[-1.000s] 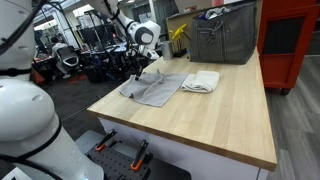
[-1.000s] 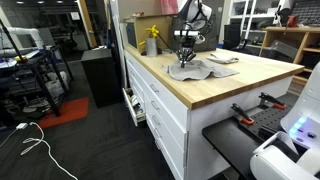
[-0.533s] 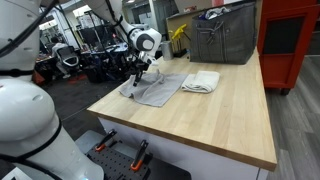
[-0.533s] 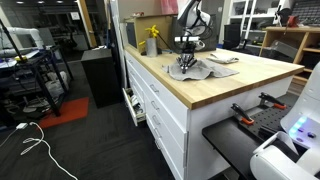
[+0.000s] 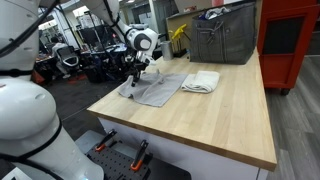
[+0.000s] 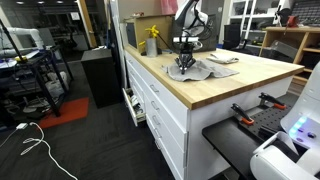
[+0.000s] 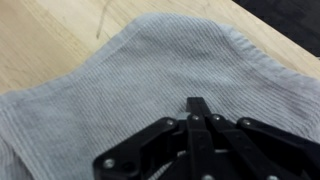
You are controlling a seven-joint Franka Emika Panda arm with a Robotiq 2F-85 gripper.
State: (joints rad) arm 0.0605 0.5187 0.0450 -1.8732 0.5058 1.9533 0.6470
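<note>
In an exterior view, hanging with the end effector (image 5: 134, 77) pinched fully narrow at a corner of the grey cloth (image 5: 158, 90), spreading flat on the desk (image 5: 220, 120) beside a folded towel (image 5: 202, 81). In an exterior view, standing upright over that cloth (image 6: 193, 71). In the wrist view, touching ribbed cloth (image 7: 120, 80) directly under the tips; not showing whether pinching any.

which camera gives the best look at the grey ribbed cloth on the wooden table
The wrist view: the grey ribbed cloth fills it, ribs and curved edge clear. Both exterior views show it small, spread on the wooden table.
</note>
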